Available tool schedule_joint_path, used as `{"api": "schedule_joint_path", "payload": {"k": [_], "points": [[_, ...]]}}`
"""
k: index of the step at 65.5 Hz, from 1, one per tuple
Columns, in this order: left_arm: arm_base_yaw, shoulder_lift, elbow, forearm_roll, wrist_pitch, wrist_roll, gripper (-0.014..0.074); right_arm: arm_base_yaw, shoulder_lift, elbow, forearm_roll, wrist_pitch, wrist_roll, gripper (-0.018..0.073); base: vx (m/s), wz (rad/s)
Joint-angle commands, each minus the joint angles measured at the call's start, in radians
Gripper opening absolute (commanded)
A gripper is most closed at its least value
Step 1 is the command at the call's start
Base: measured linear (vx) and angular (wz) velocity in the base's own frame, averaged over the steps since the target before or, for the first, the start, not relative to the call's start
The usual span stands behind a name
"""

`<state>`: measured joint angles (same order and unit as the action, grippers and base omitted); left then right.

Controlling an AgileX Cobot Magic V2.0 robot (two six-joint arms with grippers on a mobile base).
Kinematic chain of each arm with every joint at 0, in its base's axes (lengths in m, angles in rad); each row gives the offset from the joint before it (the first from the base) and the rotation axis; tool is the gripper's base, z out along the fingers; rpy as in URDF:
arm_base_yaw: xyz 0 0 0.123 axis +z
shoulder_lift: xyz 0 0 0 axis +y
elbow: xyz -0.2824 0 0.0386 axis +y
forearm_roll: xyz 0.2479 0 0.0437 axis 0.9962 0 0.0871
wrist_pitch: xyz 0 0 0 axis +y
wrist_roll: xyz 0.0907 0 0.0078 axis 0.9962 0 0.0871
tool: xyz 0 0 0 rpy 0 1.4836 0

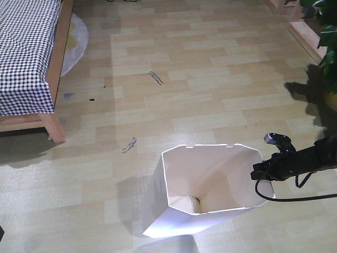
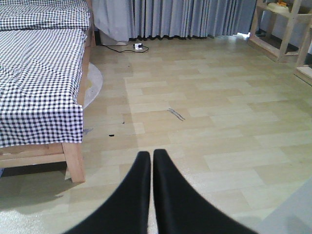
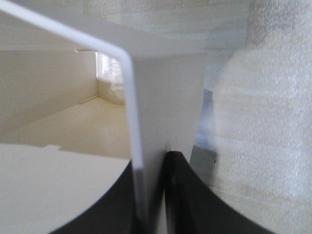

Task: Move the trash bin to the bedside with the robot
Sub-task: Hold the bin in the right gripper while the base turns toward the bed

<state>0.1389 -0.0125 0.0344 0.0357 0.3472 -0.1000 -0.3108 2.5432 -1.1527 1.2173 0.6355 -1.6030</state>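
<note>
The bin (image 1: pixel 205 184) hangs tilted above the wood floor (image 1: pixel 210 79), well apart from the bed (image 1: pixel 31 52) off to our left. Our right hand (image 3: pixel 148 168) is clamped on its thin rim, one finger inside the wall and one outside, which we judge gives a hold for carrying it across. Our left hand (image 2: pixel 152 163) is clenched on nothing, fingers together, held clear and facing the bed's corner.

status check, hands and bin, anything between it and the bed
Left hand shut, empty. Right hand shut on trash bin rim. Bin off floor, short of bed. Only scuff marks between.
</note>
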Motion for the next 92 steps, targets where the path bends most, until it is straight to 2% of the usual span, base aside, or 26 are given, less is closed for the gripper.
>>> {"api": "schedule_joint_path", "payload": {"k": [1, 92], "points": [[-0.003, -0.014, 0.003, -0.002, -0.066, -0.004, -0.0006, -0.004, -0.080, -0.013, 0.068, 0.210, 0.018, -0.0005, 0.32, 0.06], [-0.003, -0.014, 0.003, -0.002, -0.066, -0.004, -0.0006, -0.004, -0.080, -0.013, 0.068, 0.217, 0.018, -0.0005, 0.35, 0.03]]}}
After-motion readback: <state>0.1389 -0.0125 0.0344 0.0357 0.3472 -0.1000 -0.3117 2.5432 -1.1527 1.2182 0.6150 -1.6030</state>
